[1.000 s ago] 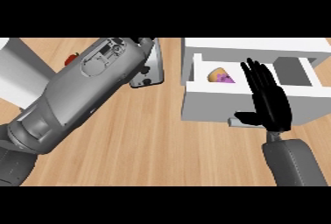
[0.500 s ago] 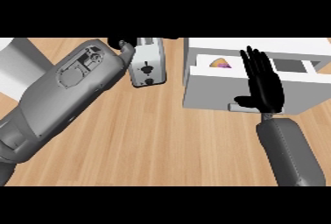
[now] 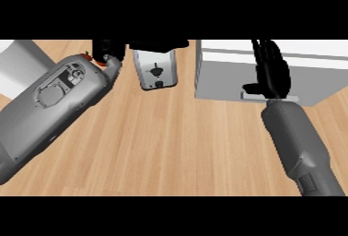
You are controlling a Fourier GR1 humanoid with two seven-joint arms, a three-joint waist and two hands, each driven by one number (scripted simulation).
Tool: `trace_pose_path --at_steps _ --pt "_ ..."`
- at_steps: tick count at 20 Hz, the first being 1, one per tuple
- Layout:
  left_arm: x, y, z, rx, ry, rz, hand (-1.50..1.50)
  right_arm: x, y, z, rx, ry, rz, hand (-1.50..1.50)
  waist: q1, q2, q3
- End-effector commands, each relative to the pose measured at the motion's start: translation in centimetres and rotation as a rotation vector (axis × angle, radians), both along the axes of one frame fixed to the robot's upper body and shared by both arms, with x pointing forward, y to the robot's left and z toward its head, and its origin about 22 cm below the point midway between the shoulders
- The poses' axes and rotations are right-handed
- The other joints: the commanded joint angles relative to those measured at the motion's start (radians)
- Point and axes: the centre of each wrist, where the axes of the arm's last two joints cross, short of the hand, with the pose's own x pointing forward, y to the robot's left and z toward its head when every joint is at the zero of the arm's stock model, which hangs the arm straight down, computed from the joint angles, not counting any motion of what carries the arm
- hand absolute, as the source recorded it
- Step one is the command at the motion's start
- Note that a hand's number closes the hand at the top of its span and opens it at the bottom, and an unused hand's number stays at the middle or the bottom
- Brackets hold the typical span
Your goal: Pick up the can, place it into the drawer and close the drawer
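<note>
Right hand flat against white drawer front, fingers straight and pressed together, drawer interior not visible, can not visible in head view, left hand at top edge over wooden worktop, finger state cannot tell

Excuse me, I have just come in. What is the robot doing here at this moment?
The robot works at a wooden counter with a white drawer unit at the far right. Its right hand lies flat, fingers straight, against the drawer front, just above the handle; from above, the inside of the drawer does not show. The left forearm reaches to the far left, and the left hand is mostly cut off at the top, so its fingers cannot be judged. No can is visible.
</note>
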Motion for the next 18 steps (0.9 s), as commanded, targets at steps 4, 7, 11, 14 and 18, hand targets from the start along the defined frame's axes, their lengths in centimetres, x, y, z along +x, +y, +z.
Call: trace_pose_path --at_steps 4,7,11,14,18 --pt "-2.2 1.0 -0.7 0.000 0.004 -0.028 -1.50 2.6 1.4 1.1 0.013 -0.001 -0.008 -1.50 0.025 0.017 0.013" --pt "-2.1 2.5 -3.0 0.004 0.019 0.001 -1.50 3.0 2.5 1.2 0.008 -0.018 -0.003 -1.50 0.008 0.021 0.012" --pt "-3.5 2.3 -3.3 0.004 0.008 -0.026 -1.50 4.4 3.3 3.9 0.033 -0.018 -0.033 -1.50 0.035 0.023 0.012" --pt "-3.0 1.8 -2.7 0.007 0.015 -0.021 -1.50 5.1 2.6 5.2 0.021 -0.007 -0.028 -1.50 0.018 0.028 0.013" --pt "-3.8 3.0 -3.6 0.022 -0.001 -0.022 -1.50 5.0 3.5 4.7 0.043 -0.030 -0.027 -1.50 0.030 0.031 0.013"
